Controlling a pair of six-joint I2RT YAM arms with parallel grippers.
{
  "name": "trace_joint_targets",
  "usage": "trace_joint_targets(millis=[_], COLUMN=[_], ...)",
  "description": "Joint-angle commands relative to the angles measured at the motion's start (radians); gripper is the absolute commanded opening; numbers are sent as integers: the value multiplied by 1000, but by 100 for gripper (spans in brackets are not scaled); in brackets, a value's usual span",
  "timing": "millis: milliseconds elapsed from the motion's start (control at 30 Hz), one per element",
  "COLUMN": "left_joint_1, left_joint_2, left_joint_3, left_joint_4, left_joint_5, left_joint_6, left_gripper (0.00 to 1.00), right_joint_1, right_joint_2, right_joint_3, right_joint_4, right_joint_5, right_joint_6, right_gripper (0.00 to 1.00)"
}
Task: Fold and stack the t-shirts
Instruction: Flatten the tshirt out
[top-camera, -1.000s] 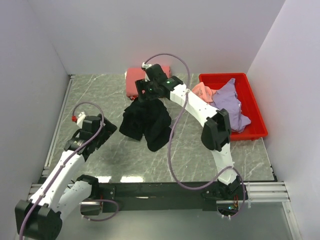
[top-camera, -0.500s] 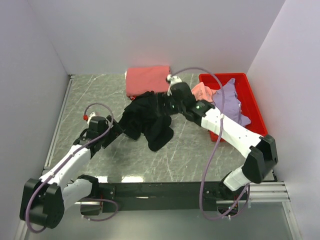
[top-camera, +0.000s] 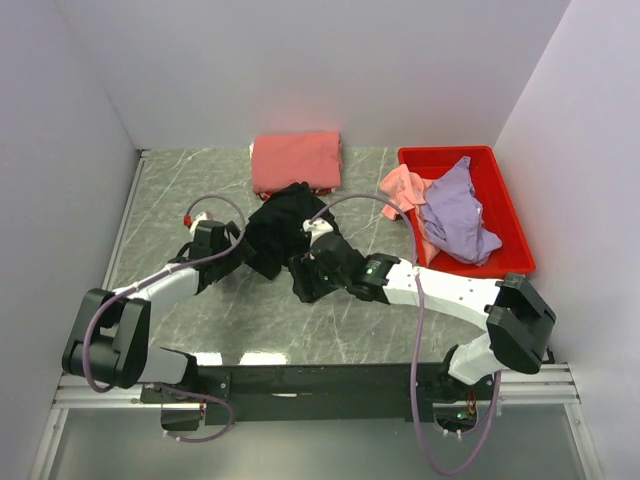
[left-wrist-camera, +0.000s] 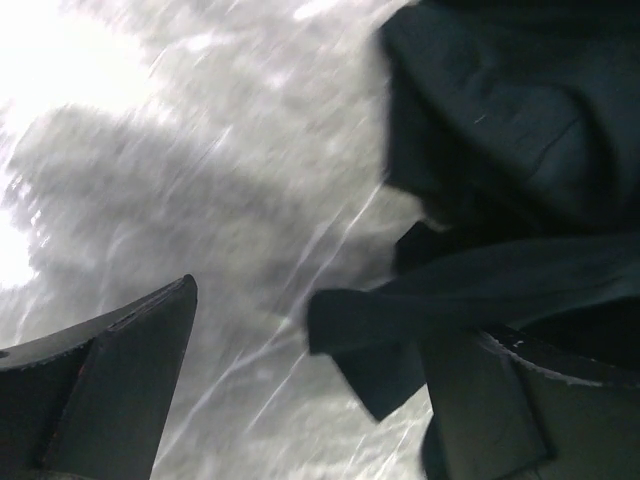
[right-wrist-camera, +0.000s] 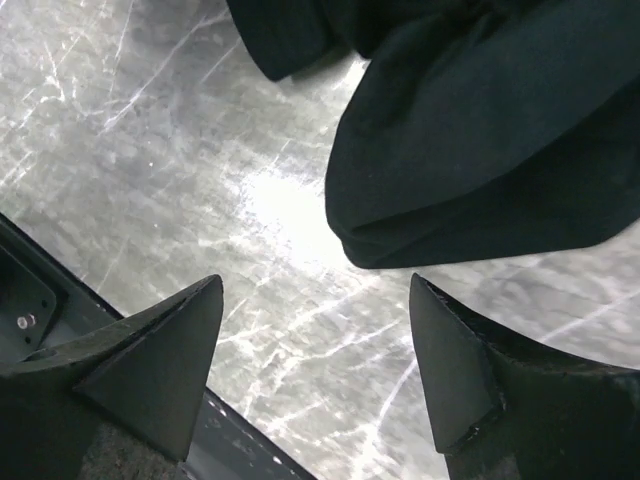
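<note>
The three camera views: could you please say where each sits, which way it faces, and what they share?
Top external: above and behind the bases, looking down on the table; both arms show.
Left wrist: behind the left gripper, looking down past its open fingers at the black t-shirt.
Right wrist: behind the right gripper, facing down past open fingers at shirt and table.
All share the black t-shirt.
</note>
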Motion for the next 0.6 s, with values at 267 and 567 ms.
trace_joint_targets(millis=[267,567], left_joint_1=[-5,-3], left_joint_2=[94,209], left_joint_3=[72,127], left_joint_4=[252,381], left_joint_5=[27,134], left_joint_6=[115,138], left_gripper=[88,84], right_joint_1=[57,57], right_joint_2=[103,181], right_joint_3=[-12,5], right_joint_4=[119,159], right_joint_5=[196,258], right_joint_6=[123,166], right_gripper=[75,68])
